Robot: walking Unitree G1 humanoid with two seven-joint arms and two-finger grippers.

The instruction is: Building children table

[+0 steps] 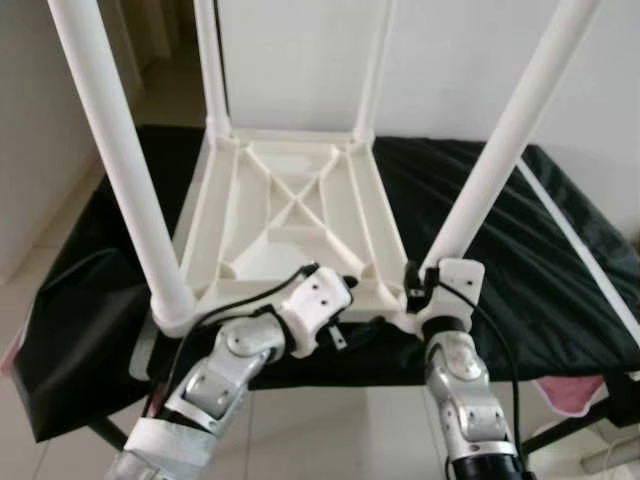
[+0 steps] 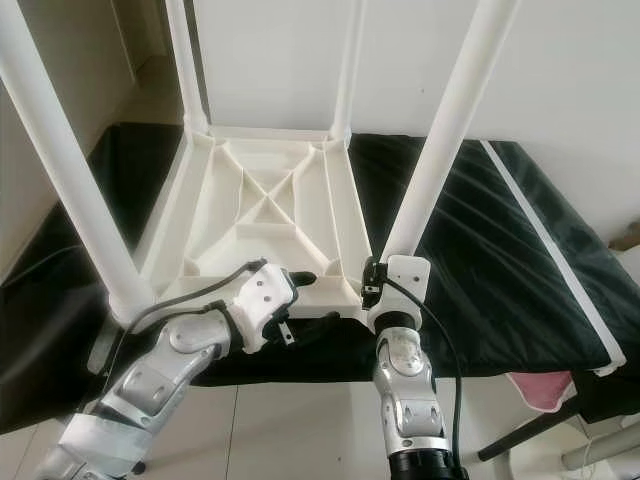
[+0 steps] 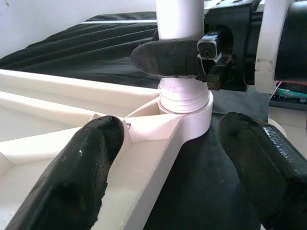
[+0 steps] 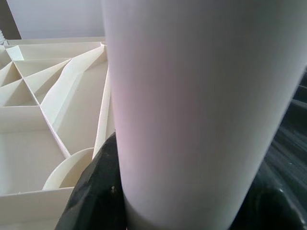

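Seating the last leg [image 2: 437,150] into its corner socket: my right end effector [image 2: 385,280] pinches it low, my left end effector [image 1: 340,320] spread at the upturned tabletop [image 1: 290,215] on the black-draped worktop [image 1: 530,270]. Next, probably a firm downward twist.

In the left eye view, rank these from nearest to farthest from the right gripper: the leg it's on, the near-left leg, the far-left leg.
1. Near-right leg: the right gripper is at its base.
2. Near-left leg: across the tabletop's near edge, beyond the left gripper.
3. Far-left leg: back corner, near the wall.
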